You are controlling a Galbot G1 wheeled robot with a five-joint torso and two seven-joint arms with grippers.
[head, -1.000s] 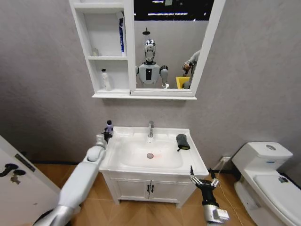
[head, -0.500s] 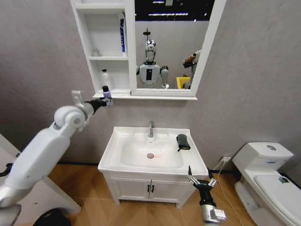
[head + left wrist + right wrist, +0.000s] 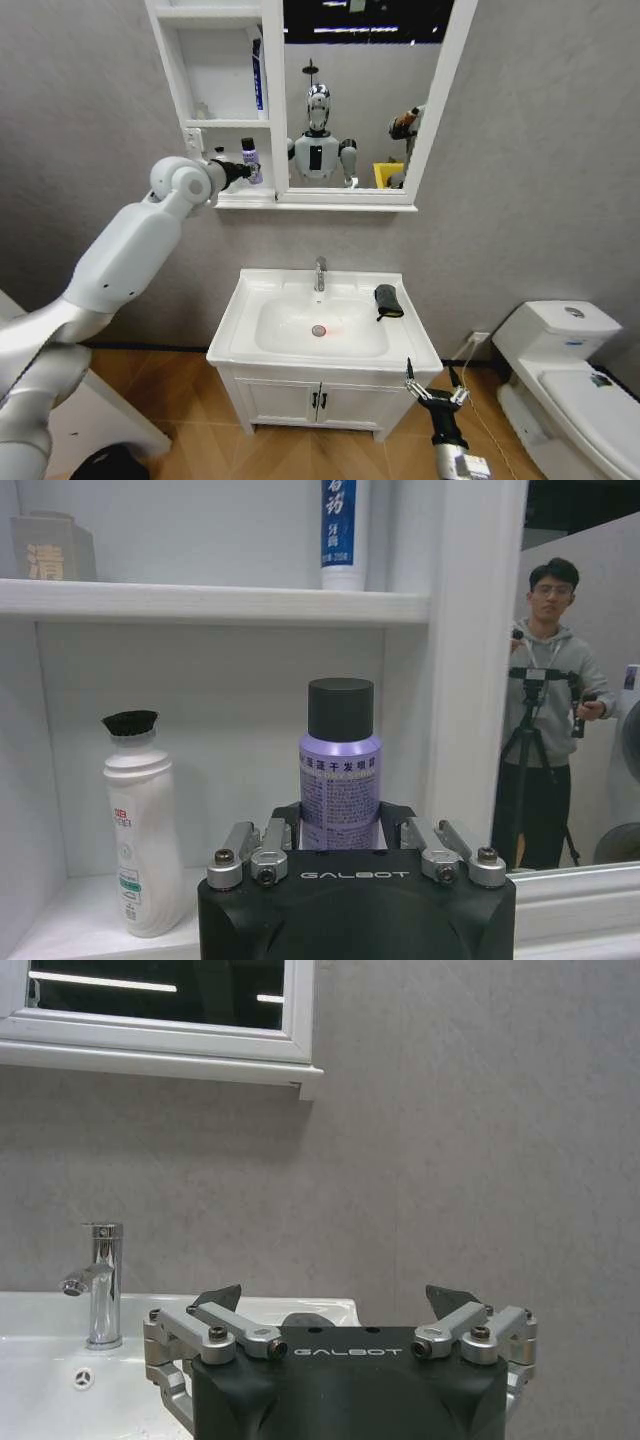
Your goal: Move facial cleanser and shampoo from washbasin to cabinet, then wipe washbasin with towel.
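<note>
Shampoo (image 3: 340, 765) stands upright, clamped in the left claw (image 3: 352, 842) at the cabinet's (image 3: 168, 70) lower shelf (image 3: 80, 920), beside a white bottle (image 3: 140, 825); right claw (image 3: 432, 393) hangs apart.

White rectangular ceramic washbasin (image 3: 232, 340) carries a dark grey bunched towel (image 3: 388, 301) on its right rim.

Soft, even indoor light is filling the room. Ceiling strips are glaring in the mirror (image 3: 360, 90) at twelve o'clock (head view), edges are bowing outward, and the cabinet (image 3: 225, 100) is casting a faint shadow beneath.
</note>
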